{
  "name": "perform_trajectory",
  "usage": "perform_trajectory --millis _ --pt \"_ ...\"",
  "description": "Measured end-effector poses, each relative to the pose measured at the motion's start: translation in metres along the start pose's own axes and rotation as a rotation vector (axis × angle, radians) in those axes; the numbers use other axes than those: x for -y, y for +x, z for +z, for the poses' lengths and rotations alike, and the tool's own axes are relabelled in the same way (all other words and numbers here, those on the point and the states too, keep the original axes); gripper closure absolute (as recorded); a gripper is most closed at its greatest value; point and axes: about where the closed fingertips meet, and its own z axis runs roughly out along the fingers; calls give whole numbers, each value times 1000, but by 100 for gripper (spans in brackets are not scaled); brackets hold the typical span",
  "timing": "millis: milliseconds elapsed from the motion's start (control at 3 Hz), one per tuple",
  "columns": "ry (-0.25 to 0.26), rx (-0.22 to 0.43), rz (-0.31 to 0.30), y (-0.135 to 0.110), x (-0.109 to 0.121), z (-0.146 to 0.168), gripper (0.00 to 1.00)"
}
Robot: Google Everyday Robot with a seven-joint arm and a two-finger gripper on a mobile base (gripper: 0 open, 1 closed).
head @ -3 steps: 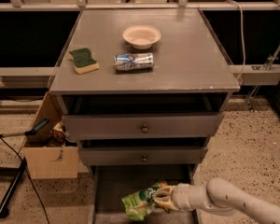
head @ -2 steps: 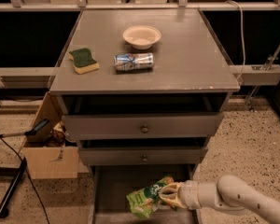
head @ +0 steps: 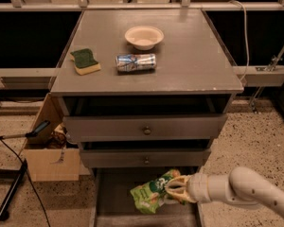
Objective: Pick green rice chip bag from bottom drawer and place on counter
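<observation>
The green rice chip bag (head: pixel 149 194) is crinkled and bright green, held a little above the floor of the open bottom drawer (head: pixel 114 196). My gripper (head: pixel 174 189) comes in from the lower right on a white arm and is shut on the bag's right end. The counter (head: pixel 189 60), the grey top of the cabinet, lies well above and behind the gripper.
On the counter lie a green-topped yellow sponge (head: pixel 85 61), a can on its side (head: pixel 136 62) and a pale bowl (head: pixel 144 36). Two upper drawers with knobs (head: pixel 146 131) overhang the bottom one. A cardboard box (head: pixel 49 148) stands at the left on the floor.
The gripper has lifted the bag up and a little to the right out of the drawer; the arm has risen with it.
</observation>
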Motion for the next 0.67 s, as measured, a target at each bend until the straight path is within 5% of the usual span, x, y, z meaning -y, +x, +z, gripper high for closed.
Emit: perform_trajectory --millis 667 --pt "18 -9 -140 -93 30 -92 100"
